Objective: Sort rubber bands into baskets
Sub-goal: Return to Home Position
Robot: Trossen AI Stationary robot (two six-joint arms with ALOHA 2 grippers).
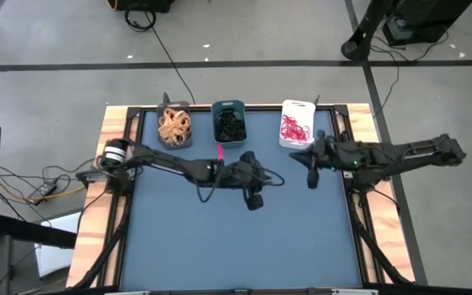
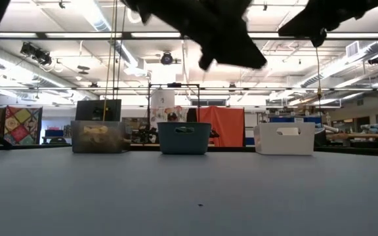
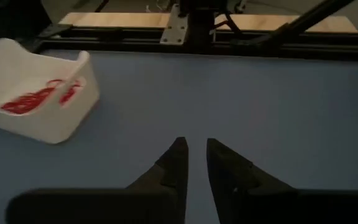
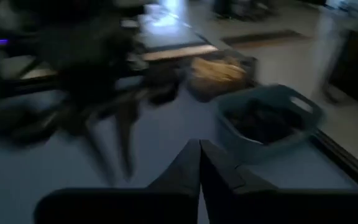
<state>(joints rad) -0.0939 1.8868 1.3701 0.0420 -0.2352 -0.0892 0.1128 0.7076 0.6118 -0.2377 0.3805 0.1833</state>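
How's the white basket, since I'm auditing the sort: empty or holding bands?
Holding bands: red rubber bands lie heaped inside the white basket, visible from above.

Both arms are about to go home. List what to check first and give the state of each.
1. Left gripper empty: ok. Its fingers are slightly apart with nothing between them.
2. Right gripper empty: ok. Its fingers are shut together with nothing in them.
3. Colours sorted: ok as far as shows. Tan bands are in the dark grey basket, black bands in the teal basket, and red bands in the white basket.
4. Grippers apart from each other: ok. Bare mat shows between them in the high view.
5. Arms above the basket rims: ok in the low view.
6. No stray band on the mat: cannot tell. A small pink mark shows beside the left arm.
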